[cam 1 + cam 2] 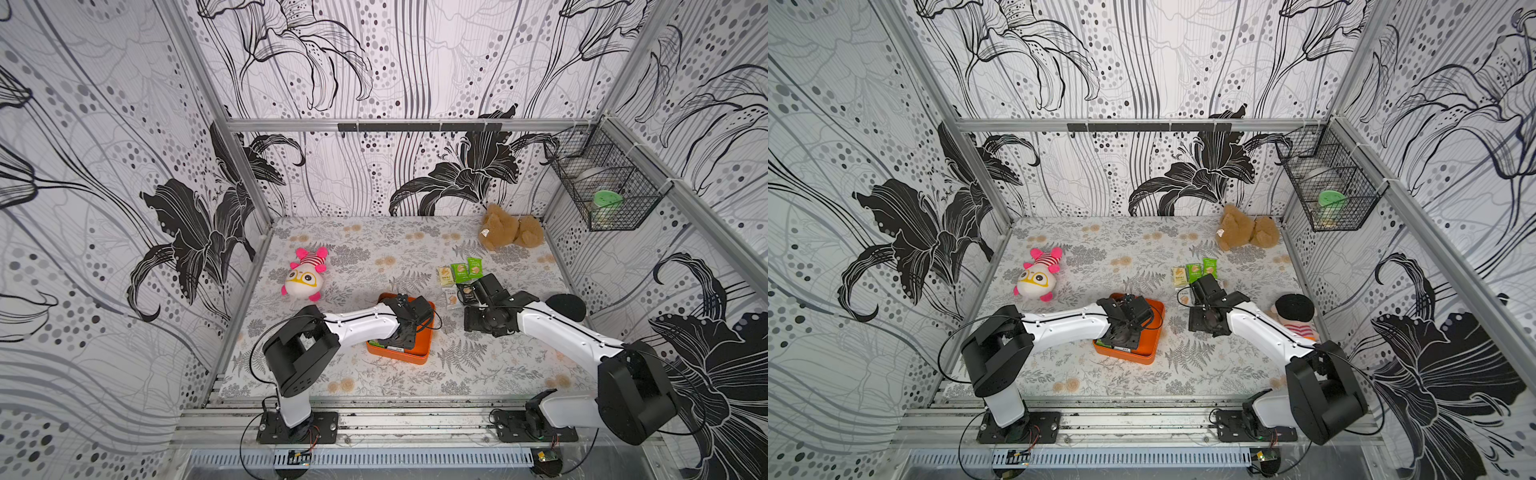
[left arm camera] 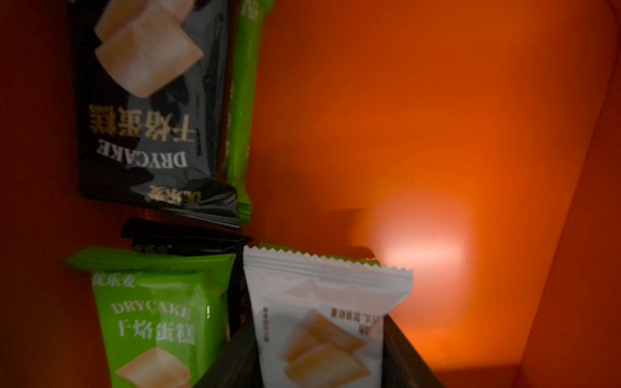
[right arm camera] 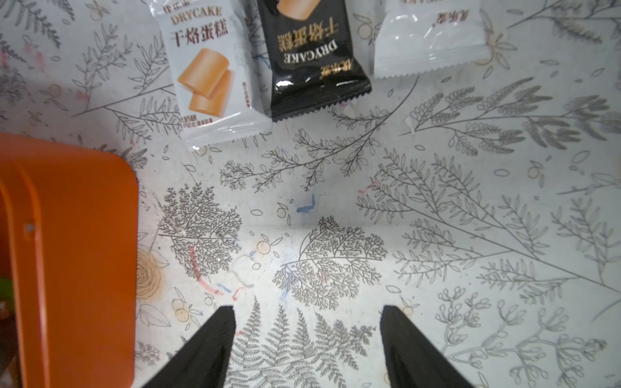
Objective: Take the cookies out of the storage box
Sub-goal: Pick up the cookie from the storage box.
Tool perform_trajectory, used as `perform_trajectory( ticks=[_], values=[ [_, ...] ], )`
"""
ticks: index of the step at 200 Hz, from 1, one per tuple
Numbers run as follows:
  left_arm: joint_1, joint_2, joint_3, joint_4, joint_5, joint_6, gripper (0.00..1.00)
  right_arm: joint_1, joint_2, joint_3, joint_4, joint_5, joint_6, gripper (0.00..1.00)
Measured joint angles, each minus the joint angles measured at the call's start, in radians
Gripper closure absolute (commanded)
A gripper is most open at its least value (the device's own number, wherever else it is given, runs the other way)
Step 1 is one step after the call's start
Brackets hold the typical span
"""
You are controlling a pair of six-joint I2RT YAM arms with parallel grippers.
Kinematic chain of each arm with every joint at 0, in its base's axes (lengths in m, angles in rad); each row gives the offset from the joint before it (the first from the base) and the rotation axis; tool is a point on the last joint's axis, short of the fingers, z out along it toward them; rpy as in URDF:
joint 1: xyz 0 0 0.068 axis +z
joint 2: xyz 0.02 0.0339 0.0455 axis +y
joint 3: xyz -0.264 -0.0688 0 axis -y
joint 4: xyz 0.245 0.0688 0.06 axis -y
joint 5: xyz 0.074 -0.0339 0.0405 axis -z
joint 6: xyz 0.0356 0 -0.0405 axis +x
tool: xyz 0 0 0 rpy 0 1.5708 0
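Left arm [image 1: 357,323], right arm [image 1: 557,330]: white shells, tiny dark screws. Bulky black joint housings [image 1: 299,353]. Thin black cables [image 1: 252,357] looping. Black base plates [image 1: 328,426]. Right gripper fingers [image 3: 201,349] matte black, wedge-shaped.

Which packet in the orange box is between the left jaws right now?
The white packet: it sits between the left jaws, while the green packet lies beside them and the black packet lies farther off.

Floral table [image 1: 415,376] — orange box [image 1: 398,357], cookie pkts [image 1: 460,272], plushies [image 1: 305,280]
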Motion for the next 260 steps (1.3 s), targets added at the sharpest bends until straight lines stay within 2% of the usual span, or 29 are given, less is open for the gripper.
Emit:
perform_trajectory(
  ticks=[134,177,222,260],
  values=[
    [0.01,-0.005,0.105,-0.026,0.001,0.001,0.54,0.0,0.017,0.023,0.001,0.0,-0.018,0.27],
    [0.02,0.082,0.2,-0.023,0.001,0.027,0.53,0.0,0.016,0.023,0.0,0.003,-0.02,0.27],
    [0.053,0.142,0.205,-0.018,0.011,0.063,0.53,-0.001,0.014,0.023,0.0,0.011,-0.023,0.27],
    [0.073,0.158,0.21,-0.014,0.013,0.079,0.47,-0.001,0.014,0.028,0.0,0.018,-0.023,0.27]
  ],
)
